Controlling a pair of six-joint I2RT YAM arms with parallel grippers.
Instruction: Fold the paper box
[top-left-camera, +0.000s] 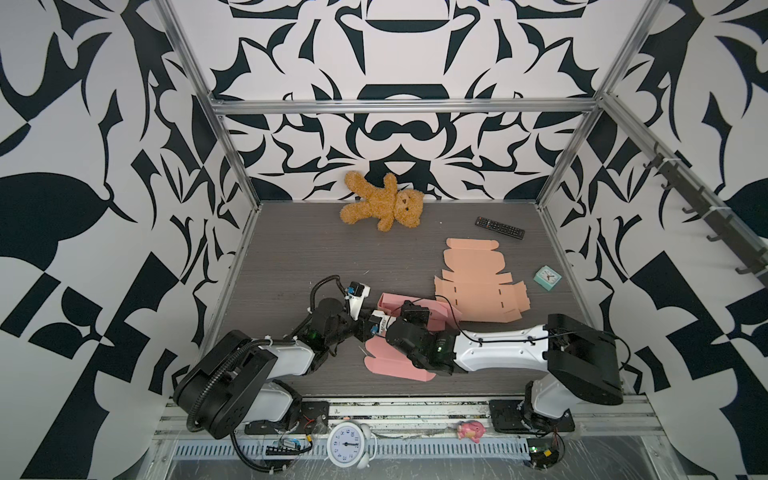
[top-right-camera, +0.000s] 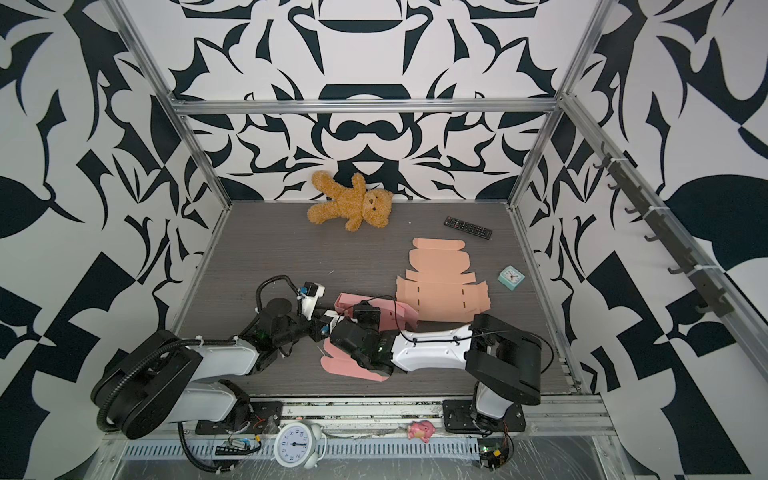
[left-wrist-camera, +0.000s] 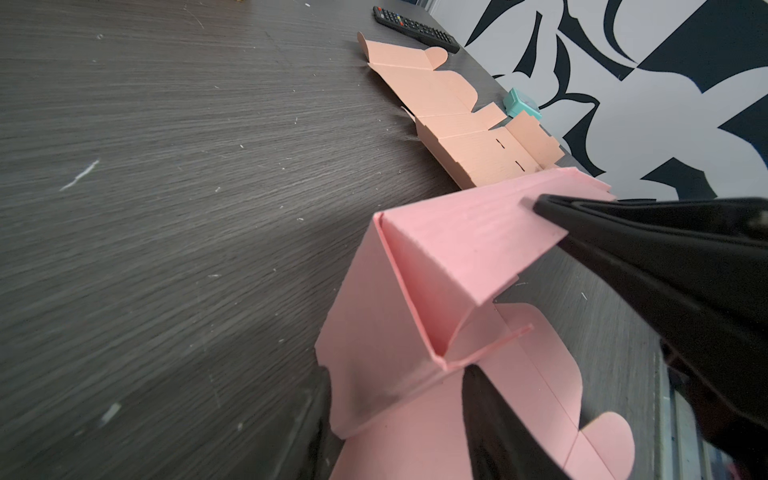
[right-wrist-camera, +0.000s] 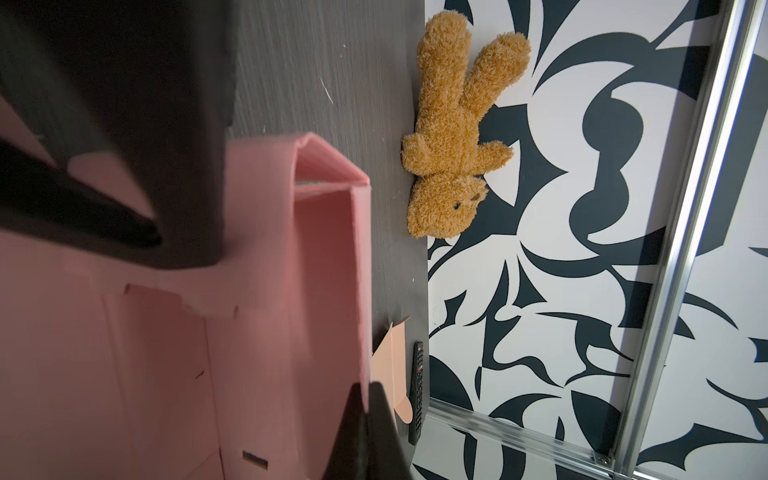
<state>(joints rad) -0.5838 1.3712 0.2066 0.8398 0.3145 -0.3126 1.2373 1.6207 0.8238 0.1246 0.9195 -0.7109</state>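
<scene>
The pink paper box (top-left-camera: 397, 370) (top-right-camera: 349, 368) lies partly folded near the table's front middle, half hidden under both arms in both top views. One long wall (left-wrist-camera: 449, 249) (right-wrist-camera: 328, 249) stands up. My right gripper (right-wrist-camera: 368, 386) (left-wrist-camera: 540, 205) (top-left-camera: 405, 308) is shut on that wall's top edge. My left gripper (left-wrist-camera: 397, 378) (top-left-camera: 366, 316) stands open at the box's near corner. A pink end flap lies between its fingers (right-wrist-camera: 166, 124), one outside the flap and one inside on the base.
A flat peach box blank (top-left-camera: 478, 286) (left-wrist-camera: 457, 137) lies just right of the pink box. Beyond it are a mint clock (top-left-camera: 547, 279), a black remote (top-left-camera: 500, 227) and a teddy bear (top-left-camera: 384, 203) by the back wall. A white alarm clock (top-left-camera: 348, 444) sits on the front rail.
</scene>
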